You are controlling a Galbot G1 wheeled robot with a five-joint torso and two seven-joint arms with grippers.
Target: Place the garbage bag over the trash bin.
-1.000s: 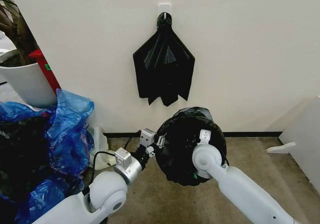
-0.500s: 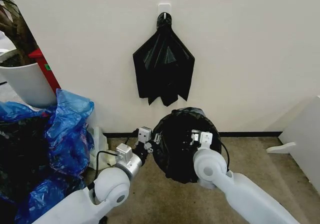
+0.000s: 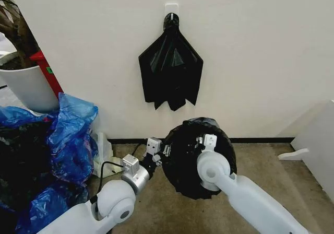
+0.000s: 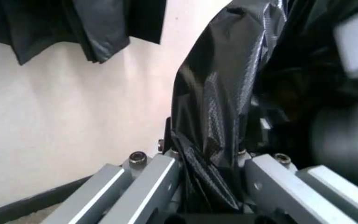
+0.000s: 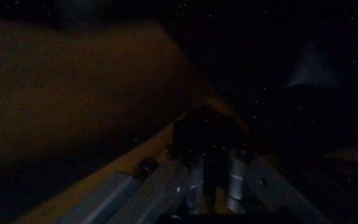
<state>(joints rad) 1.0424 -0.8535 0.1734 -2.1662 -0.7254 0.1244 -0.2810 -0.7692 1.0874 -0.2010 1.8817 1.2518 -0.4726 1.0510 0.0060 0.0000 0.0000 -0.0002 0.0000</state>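
Down on the floor [image 3: 271,182] by the wall, the garbage bag [image 3: 182,163] forms a round black glossy mass covering the trash bin, whose white plastic cannot be seen beneath the film. The left gripper [image 3: 166,151] sits at the bag's left edge; the left wrist view shows its two metal fingers [image 4: 148,186] pinched on a gathered fold of the garbage bag [image 4: 216,121], the plastic rising taut and wrinkled from between them. The right gripper [image 3: 203,140] reaches into the upper part of the black mass, its wrist joint lying across the bag's front. The right wrist view is very dark, looking at shadowed plastic; the fingers [image 5: 195,182] stand close together, with something dark between them, though whether they actually clamp the film cannot be told. On the wall above, a bundle of folded black bags [image 3: 170,72] hangs from a white hook [image 3: 171,8]. To the left lie crumpled blue translucent bags [image 3: 68,135], with a white planter pot [image 3: 26,88] behind them.
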